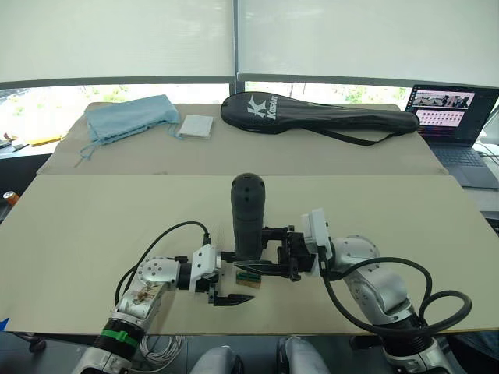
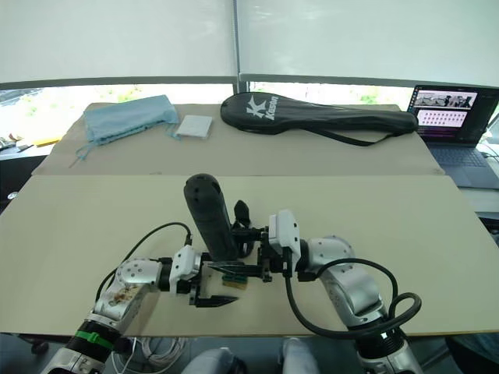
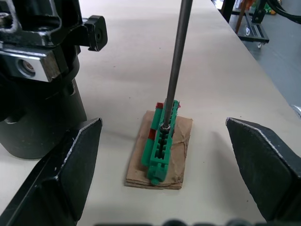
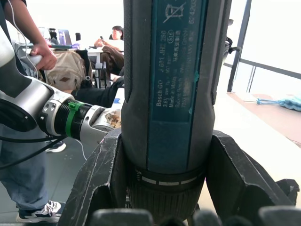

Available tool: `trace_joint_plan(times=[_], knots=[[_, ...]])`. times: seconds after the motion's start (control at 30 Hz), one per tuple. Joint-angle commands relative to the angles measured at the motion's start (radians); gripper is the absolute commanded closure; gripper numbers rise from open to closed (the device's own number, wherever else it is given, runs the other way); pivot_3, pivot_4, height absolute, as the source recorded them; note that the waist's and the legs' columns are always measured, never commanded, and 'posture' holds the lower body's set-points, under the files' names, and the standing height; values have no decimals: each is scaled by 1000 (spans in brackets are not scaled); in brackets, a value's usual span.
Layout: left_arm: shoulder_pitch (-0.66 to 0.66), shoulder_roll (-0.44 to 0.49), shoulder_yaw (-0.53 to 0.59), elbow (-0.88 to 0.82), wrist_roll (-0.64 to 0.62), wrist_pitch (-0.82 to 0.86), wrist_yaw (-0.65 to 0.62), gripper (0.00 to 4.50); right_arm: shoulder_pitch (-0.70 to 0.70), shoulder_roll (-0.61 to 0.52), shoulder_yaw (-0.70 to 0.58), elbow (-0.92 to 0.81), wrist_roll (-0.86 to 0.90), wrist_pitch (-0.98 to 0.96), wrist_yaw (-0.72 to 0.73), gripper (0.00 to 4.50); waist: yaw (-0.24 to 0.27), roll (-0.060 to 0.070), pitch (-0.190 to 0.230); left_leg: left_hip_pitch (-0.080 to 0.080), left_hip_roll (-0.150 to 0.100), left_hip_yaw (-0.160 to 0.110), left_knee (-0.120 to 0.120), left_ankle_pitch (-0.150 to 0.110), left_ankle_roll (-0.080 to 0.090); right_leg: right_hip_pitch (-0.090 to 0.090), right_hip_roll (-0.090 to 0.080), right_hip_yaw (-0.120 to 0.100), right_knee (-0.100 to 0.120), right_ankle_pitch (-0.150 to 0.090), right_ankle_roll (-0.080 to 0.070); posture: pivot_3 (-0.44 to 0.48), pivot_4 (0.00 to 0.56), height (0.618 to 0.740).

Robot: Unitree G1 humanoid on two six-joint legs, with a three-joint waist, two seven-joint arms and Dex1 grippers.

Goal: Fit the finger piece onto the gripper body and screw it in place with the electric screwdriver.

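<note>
The electric screwdriver (image 1: 248, 214) stands nearly upright on the bench (image 1: 93, 226), clamped in the right gripper (image 4: 162, 197), whose jaws press its barrel from both sides just above the collar; its thin metal bit (image 3: 175, 66) runs down to the green-and-tan block (image 3: 161, 141) and its tip sits in the groove of the green strip, so the tool's long axis is close to vertical over that block.

The left gripper (image 3: 160, 165) lies low on the bench on the left side of the block; its jaws are spread wide and released, one finger on each side of the block, touching neither it nor the bit. It is the nearer arm to the block.

The gripper body (image 3: 40, 70) stands just beside the block, on the side of the left gripper's one finger, and appears close against the screwdriver in the head views.

I cannot pick out the finger piece with any certainty; it may be the dark tip behind the screwdriver in the right eye view, but that is too small to tell; by my judgement the fitting is not yet done.
</note>
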Motion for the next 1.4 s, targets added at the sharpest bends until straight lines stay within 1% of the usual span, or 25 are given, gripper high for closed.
trace_joint_plan(times=[0.03,0.2,0.43,0.77,0.9,1.07,1.23,1.33,1.4], knots=[[29,-2,1,-11,-25,-16,-13,58,-29,5,-28,-57,46,-8,6,2582,0,0,0,0,0,0,0,0,0,0,0,0,0,0,0,0,150,740],[39,27,18,-48,-48,-18,-32,58,-38,-2,-33,-73,51,0,4,2582,-1,0,0,-1,0,0,0,0,0,-1,0,0,0,0,0,0,150,740],[65,51,74,-126,-122,21,-16,58,-76,-10,-68,-113,110,42,-8,2582,-2,-1,1,-2,1,0,0,0,0,-2,0,0,0,0,0,0,150,740],[119,103,190,-220,-253,86,-20,58,-153,-21,-113,-167,215,118,-40,2582,-2,-2,2,-2,1,0,0,0,0,-2,0,0,0,0,0,0,150,740],[116,109,241,-247,-279,110,24,58,-172,-28,-128,-192,247,148,-58,2582,-2,-2,3,-2,1,0,0,0,0,-2,0,0,0,0,0,0,150,740],[112,116,302,-285,-346,207,77,58,-188,-47,-149,-216,280,176,-71,2582,-2,-3,3,-2,0,0,0,0,0,-2,1,-1,0,0,0,0,150,740],[113,130,332,-286,-340,235,103,58,-202,-61,-185,-241,335,210,-110,2582,-3,-3,4,-2,0,0,0,0,-1,-2,1,-1,0,0,0,0,150,740],[115,152,302,-235,-260,168,70,58,-210,-68,-206,-249,361,228,-135,2582,-3,-3,4,-2,0,0,-1,0,-1,-2,1,-1,0,0,0,0,150,740],[81,129,283,-168,-213,144,101,58,-215,-79,-216,-251,361,233,-136,2582,-2,-3,4,-2,0,0,-1,1,-1,-2,2,-1,0,0,0,0,150,740]])
